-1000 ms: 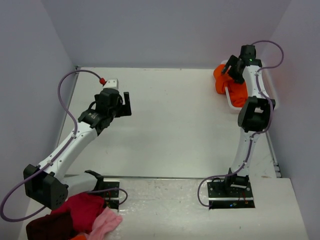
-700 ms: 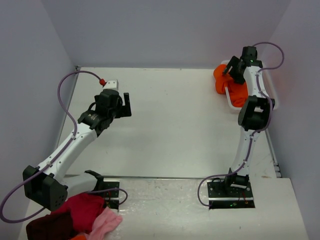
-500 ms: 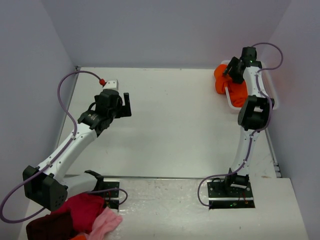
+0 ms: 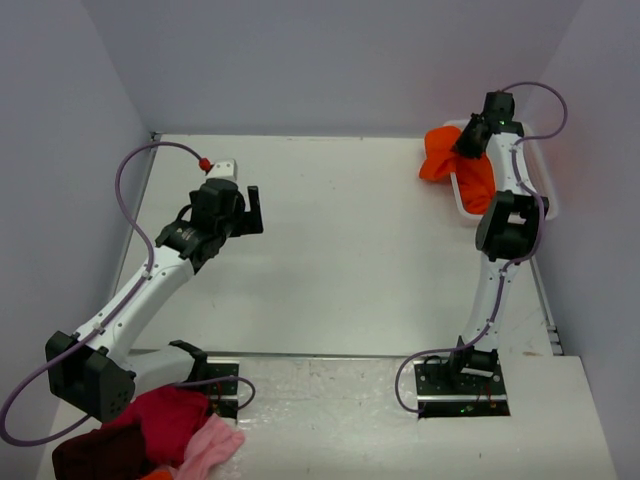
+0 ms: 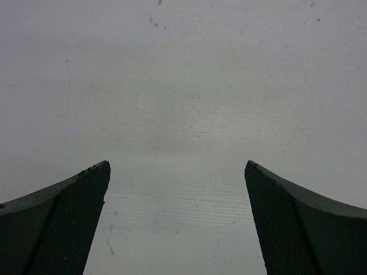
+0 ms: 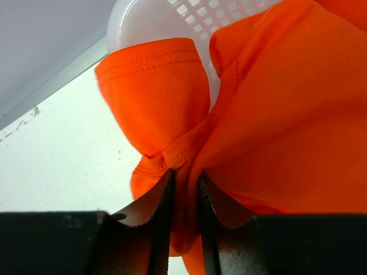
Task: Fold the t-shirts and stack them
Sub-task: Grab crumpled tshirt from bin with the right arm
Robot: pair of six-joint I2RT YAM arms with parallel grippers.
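A bright orange t-shirt point(image 4: 440, 158) hangs bunched out of the white basket point(image 4: 530, 178) at the far right of the table. My right gripper point(image 4: 466, 140) is shut on a fold of it. The right wrist view has the fingers point(image 6: 162, 212) pinching the orange t-shirt point(image 6: 275, 114) cloth, draped over the basket's white rim point(image 6: 166, 20). My left gripper point(image 4: 249, 207) hovers open over bare table at the left middle. In the left wrist view its fingertips point(image 5: 86, 189) stand wide apart with only the table surface between them.
A pile of red, dark red and pink clothes point(image 4: 160, 430) lies at the near left corner beside the left arm's base. Grey walls close the table at back and sides. The right arm's base point(image 4: 462, 375) sits at the near edge.
My right gripper has closed on the orange cloth where it hangs out over the basket's rim. The left arm has not moved.
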